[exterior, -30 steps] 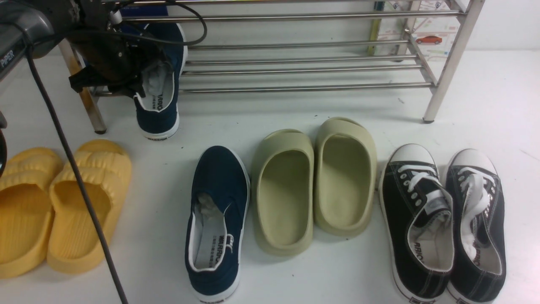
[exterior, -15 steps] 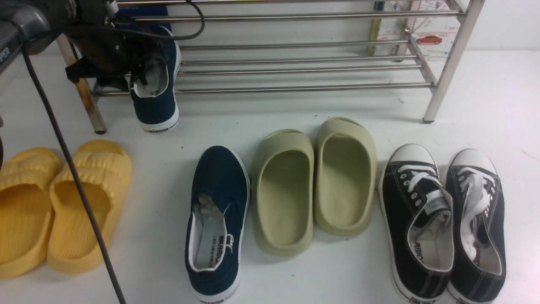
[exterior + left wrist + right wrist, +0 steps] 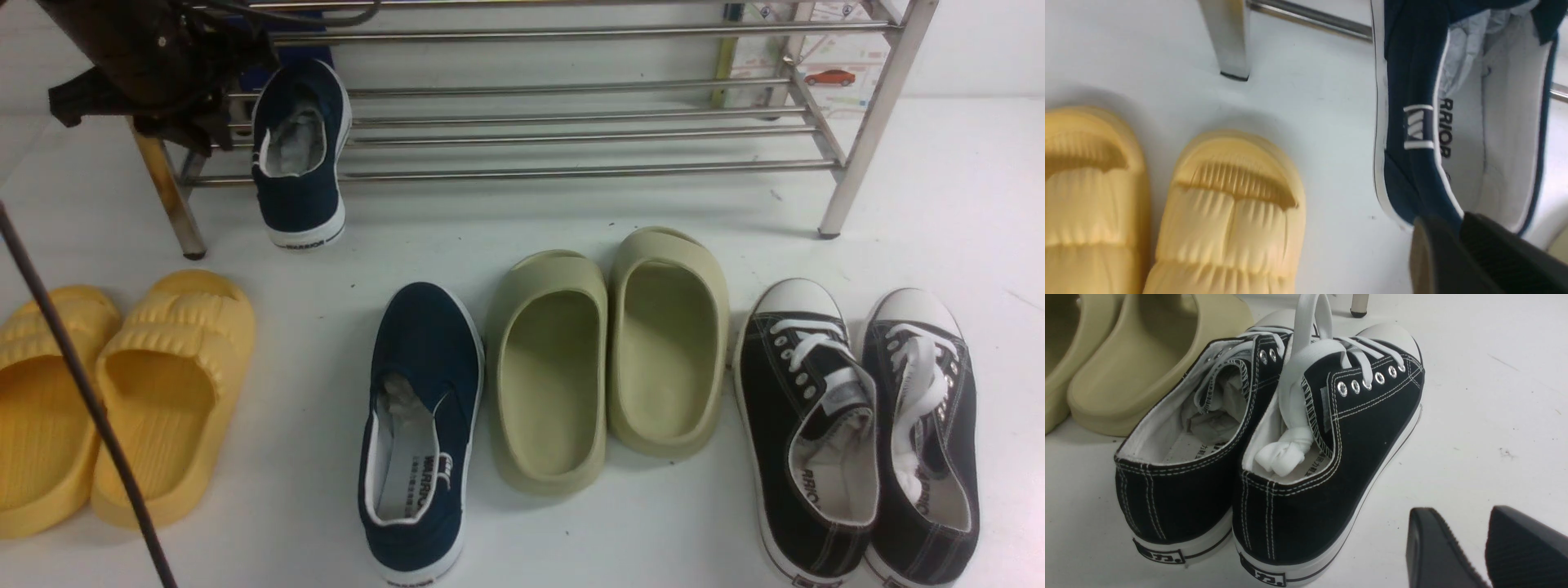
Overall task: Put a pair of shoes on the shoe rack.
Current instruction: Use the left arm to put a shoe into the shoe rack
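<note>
One navy slip-on (image 3: 298,155) lies tilted across the front of the shoe rack (image 3: 588,126), toe in over the lower bars and heel dipping out toward the floor. Whether the heel touches down cannot be told. The shoe sits directly off the tips of the left gripper (image 3: 1457,223), whose fingers (image 3: 1433,257) stand almost together with only a thin seam between them. In the wrist view they overlap the heel rim, and I cannot tell whether they pinch it or merely hang in front of it. Crumpled pale paper (image 3: 1466,45) fills the toe of this shoe. The other navy slip-on (image 3: 420,425) lies well away from those fingers, flat on the white floor (image 3: 269,490) with its toe toward the rack, and it is stuffed with paper too. Beside it stand the olive slides (image 3: 608,359), then the black sneakers (image 3: 857,441). The yellow slides (image 3: 122,400) lie close by the left fingers, on the floor before the rack leg (image 3: 1227,41). The right gripper (image 3: 1468,522) hangs just behind the sneakers' heels, its fingers parted by a clear gap that shows bare floor, holding nothing. The right wrist view shows paper inside one sneaker and knotted white laces (image 3: 1286,453) tucked into the other. Only the front view shows the white wall, a sheet with a red car (image 3: 829,77) behind the rack, and a black cable (image 3: 82,392) crossing the yellow slides.
</note>
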